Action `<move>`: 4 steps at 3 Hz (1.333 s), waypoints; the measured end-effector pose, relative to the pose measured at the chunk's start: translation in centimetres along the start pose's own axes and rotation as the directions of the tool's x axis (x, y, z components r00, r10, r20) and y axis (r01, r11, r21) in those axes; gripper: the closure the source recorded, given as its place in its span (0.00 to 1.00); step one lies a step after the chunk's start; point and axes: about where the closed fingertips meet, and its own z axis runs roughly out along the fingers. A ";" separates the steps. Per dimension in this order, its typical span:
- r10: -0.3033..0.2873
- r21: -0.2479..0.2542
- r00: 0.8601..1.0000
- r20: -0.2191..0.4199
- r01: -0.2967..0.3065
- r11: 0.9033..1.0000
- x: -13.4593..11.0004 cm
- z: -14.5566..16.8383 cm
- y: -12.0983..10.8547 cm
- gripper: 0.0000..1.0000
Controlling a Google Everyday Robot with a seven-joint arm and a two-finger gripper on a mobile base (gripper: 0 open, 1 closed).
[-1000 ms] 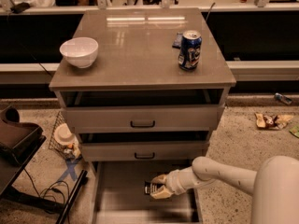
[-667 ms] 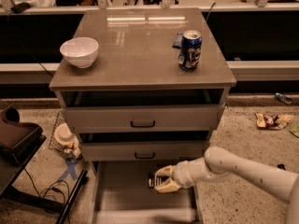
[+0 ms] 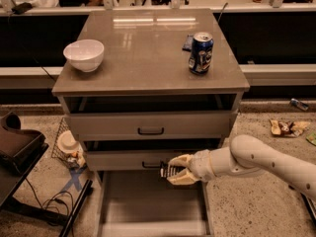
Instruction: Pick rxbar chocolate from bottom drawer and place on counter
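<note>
My gripper is shut on the rxbar chocolate, a small flat bar in a black wrapper with pale lettering. It holds the bar in the air above the open bottom drawer, level with the front of the middle drawer. The bottom drawer's floor is bare. The counter is the glossy grey-brown top of the cabinet, well above the gripper. My arm reaches in from the right.
On the counter stand a white bowl at the left and a blue soda can at the right, with a bluish-dark flat packet behind the can. The two upper drawers are shut. A dark seat and cables lie left of the cabinet.
My gripper has risen with the rxbar chocolate from the bottom drawer's floor to the height of the middle drawer's front, moving slightly back.
</note>
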 end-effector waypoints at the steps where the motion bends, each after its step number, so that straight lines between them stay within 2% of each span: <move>1: 0.000 0.000 1.000 0.000 0.000 1.000 0.0 0.0 0.0 1.00; 2: 0.013 0.015 1.000 0.010 -0.013 1.000 -3.2 -3.1 0.2 1.00; 3: 0.039 0.059 0.999 0.000 -0.039 0.998 -7.9 -8.1 -0.1 1.00; 4: 0.085 0.148 0.996 -0.007 -0.083 0.985 -15.0 -15.4 -3.4 1.00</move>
